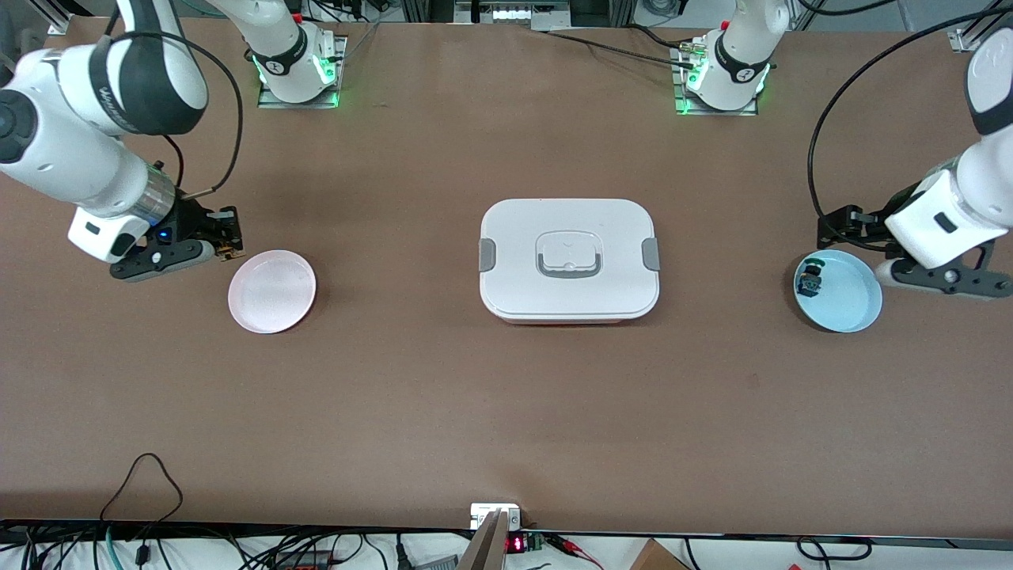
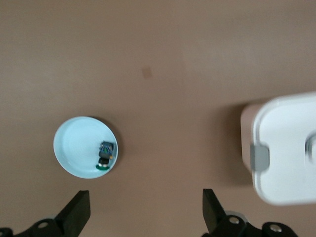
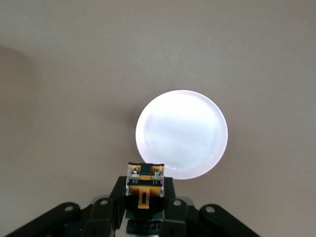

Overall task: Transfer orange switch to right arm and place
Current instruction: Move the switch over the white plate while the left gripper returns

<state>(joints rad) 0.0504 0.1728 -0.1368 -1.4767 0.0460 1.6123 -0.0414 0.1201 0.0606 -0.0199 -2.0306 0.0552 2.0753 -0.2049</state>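
My right gripper (image 1: 224,231) is shut on the orange switch (image 1: 229,237) and holds it over the table beside the pink plate (image 1: 271,290), toward the right arm's end. In the right wrist view the orange switch (image 3: 144,183) sits between the black fingers (image 3: 114,195), with its orange tab and two screw terminals showing, just short of the pink plate (image 3: 181,133). My left gripper (image 1: 832,229) is open and empty over the table next to the light blue plate (image 1: 855,309). In the left wrist view its fingertips (image 2: 78,210) stand wide apart.
A small blue-black switch with a green top (image 1: 810,279) lies in the light blue plate (image 2: 74,145), as the left wrist view also shows (image 2: 105,155). A closed white lunch box (image 1: 568,257) with grey clips sits at the table's middle. Cables run along the front edge.
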